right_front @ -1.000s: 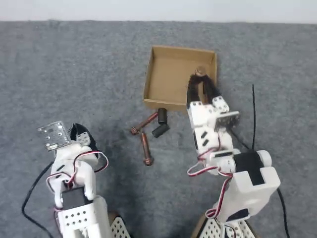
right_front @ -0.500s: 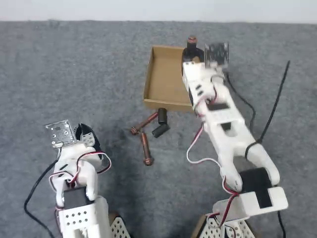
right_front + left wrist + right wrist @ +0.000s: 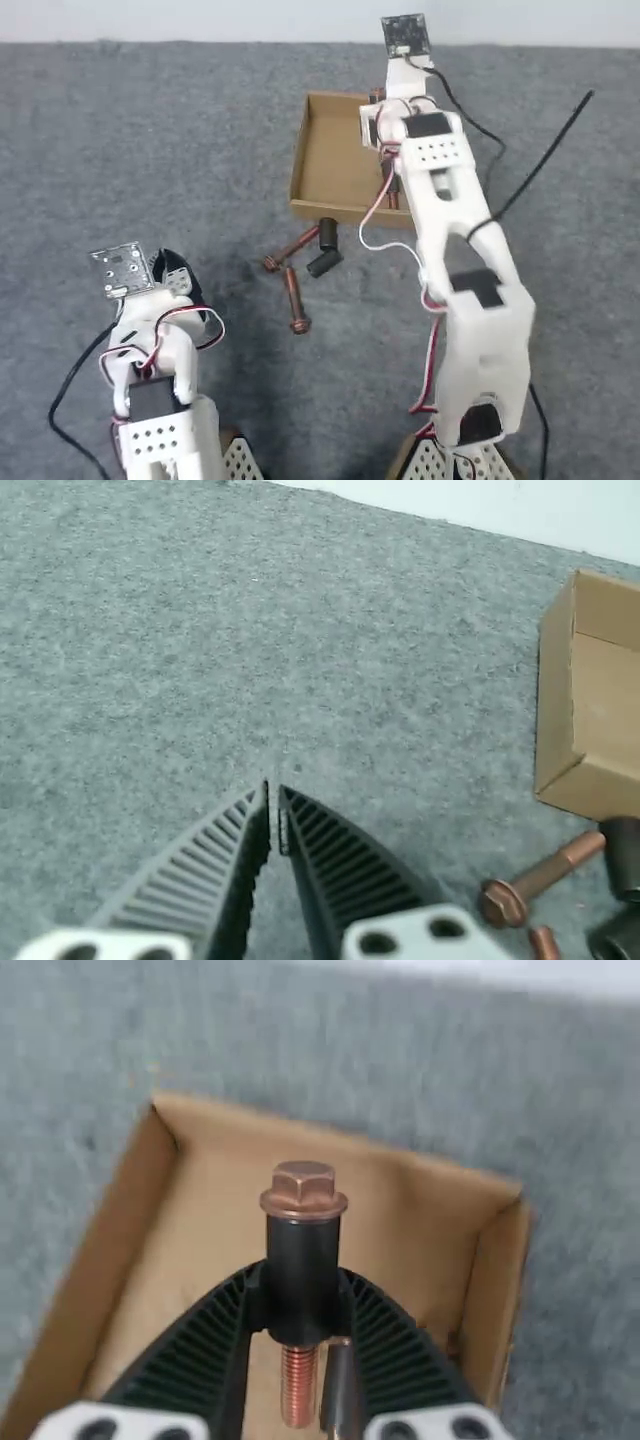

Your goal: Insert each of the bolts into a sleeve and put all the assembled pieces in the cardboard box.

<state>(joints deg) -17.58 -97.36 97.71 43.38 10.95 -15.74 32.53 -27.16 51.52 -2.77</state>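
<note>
As right claw pinches sleeve, bolt parallels fingers, head outward; left claw closed.

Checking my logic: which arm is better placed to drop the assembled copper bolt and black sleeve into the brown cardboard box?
Right. The right gripper is shut on the copper bolt in its black sleeve, over the brown cardboard box. The left gripper is shut, empty, away from the box.

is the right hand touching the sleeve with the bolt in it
Touching. The right wrist view shows the right hand clamped on the black sleeve, pressing both its sides with no gap.
</note>
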